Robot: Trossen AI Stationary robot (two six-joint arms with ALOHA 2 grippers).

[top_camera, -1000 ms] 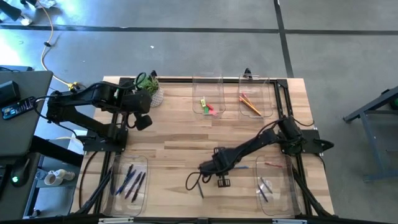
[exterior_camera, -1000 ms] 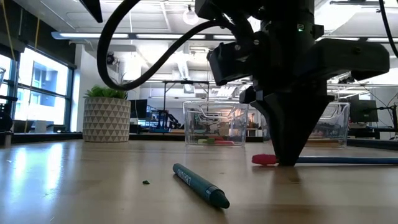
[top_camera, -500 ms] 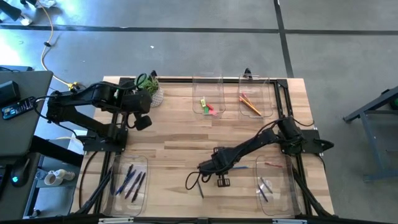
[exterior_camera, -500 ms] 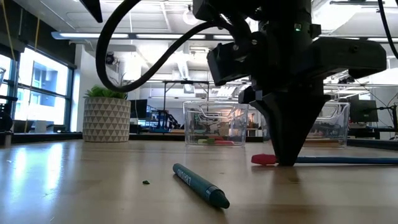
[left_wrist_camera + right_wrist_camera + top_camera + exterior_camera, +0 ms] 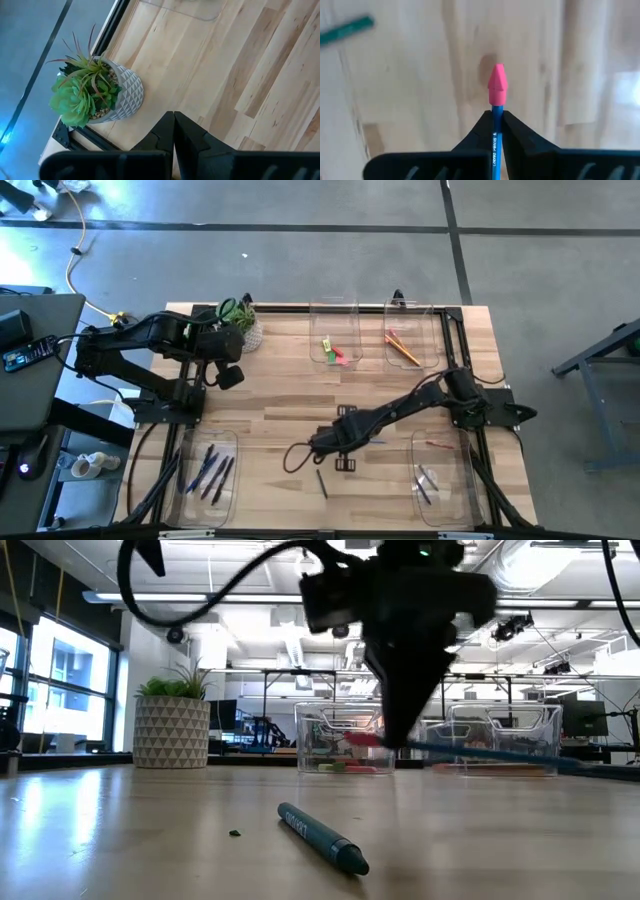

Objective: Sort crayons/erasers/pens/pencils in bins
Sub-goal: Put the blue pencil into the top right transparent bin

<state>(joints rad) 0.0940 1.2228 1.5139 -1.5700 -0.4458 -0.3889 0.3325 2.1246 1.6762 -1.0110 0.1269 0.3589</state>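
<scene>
The right gripper [image 5: 496, 131] holds a blue pencil [image 5: 496, 142] w/ pink eraser cap [image 5: 498, 83], lifted above the table [image 5: 280, 395]. A teal crayon [image 5: 322, 837] lies on the wood nearby. Left gripper [image 5: 173, 131] is closed, empty, near the plant pot [image 5: 116, 96].

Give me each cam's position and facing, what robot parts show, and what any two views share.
High: above the table, straight down; both arms, four bins, right claw mid-table.
Low: table height, level toward the room; right claw holding a blue pencil, teal crayon lying in front.
Left wrist: past the shut left claw onto a potted plant.
Right wrist: past its shut fingers, blue pencil with pink cap eraser.
Shared: high and low both show the crayon; low and right wrist share the pencil.
</scene>
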